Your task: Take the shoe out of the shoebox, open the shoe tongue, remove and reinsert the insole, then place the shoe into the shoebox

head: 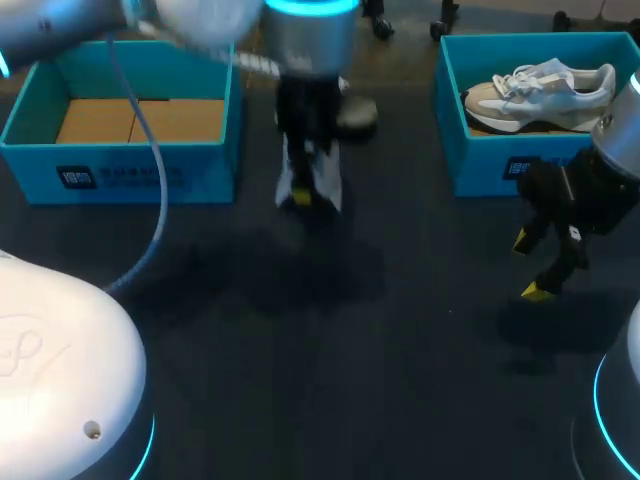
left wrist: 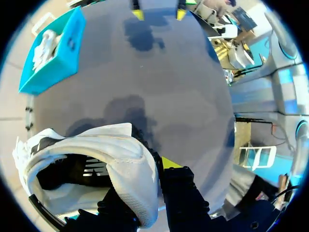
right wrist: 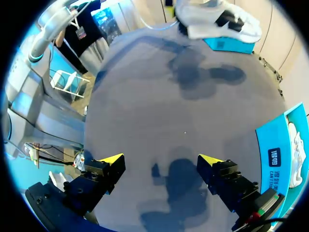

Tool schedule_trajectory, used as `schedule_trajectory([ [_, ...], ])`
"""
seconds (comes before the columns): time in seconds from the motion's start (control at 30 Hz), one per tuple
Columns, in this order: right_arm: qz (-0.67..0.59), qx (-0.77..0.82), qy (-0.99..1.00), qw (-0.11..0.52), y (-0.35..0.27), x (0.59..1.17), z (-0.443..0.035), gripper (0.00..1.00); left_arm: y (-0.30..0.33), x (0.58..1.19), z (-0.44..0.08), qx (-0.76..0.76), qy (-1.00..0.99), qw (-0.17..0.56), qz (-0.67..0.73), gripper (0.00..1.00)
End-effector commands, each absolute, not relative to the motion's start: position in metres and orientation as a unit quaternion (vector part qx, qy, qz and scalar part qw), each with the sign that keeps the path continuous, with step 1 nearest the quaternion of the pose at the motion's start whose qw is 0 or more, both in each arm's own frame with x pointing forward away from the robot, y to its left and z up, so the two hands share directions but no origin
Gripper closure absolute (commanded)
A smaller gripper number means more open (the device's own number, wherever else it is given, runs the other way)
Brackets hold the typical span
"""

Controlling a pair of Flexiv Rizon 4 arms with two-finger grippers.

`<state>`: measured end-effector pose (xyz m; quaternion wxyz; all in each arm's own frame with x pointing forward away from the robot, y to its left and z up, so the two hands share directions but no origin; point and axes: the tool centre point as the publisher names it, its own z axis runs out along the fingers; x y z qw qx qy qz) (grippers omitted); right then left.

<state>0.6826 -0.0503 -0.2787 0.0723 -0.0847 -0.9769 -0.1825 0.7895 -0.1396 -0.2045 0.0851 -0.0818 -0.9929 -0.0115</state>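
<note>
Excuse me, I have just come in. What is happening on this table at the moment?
The left pincer grips a white fabric sneaker, raised above the dark table. Behind it on the left, one open turquoise cardboard shoebox shows only its brown floor. A second turquoise shoebox on the right contains another pale sneaker. The right pincer hangs open and empty in front of that second box.

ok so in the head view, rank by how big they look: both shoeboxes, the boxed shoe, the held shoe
1. empty shoebox and shoebox with the shoe: look about alike, can't rank them
2. boxed shoe
3. held shoe, seen end-on, so it looks smallest
</note>
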Motion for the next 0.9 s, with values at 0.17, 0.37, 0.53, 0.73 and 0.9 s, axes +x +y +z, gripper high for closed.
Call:
schedule_trajectory([
  [0.17, -0.182, -0.085, -0.977, 0.072, -0.051, 0.682, -0.279, 0.0, -0.138, 0.811, -0.147, -0.08, -0.99, 0.113, -0.01, 1.0],
  [0.37, -0.182, -0.085, -0.977, 0.072, -0.051, 0.682, -0.279, 0.0, -0.138, 0.811, -0.147, -0.08, -0.99, 0.113, -0.01, 1.0],
  [0.53, -0.182, -0.085, -0.977, 0.072, -0.051, 0.682, -0.279, 0.0, -0.127, 0.816, -0.143, -0.087, -0.987, 0.137, 0.006, 1.0],
  [0.73, -0.182, -0.085, -0.977, 0.072, -0.051, 0.682, -0.279, 0.0, -0.081, 0.834, -0.136, -0.07, -0.991, 0.113, -0.026, 1.0],
  [0.9, -0.182, -0.085, -0.977, 0.072, -0.051, 0.682, -0.279, 0.0, -0.029, 0.859, -0.131, -0.051, -0.991, 0.119, -0.021, 1.0],
])
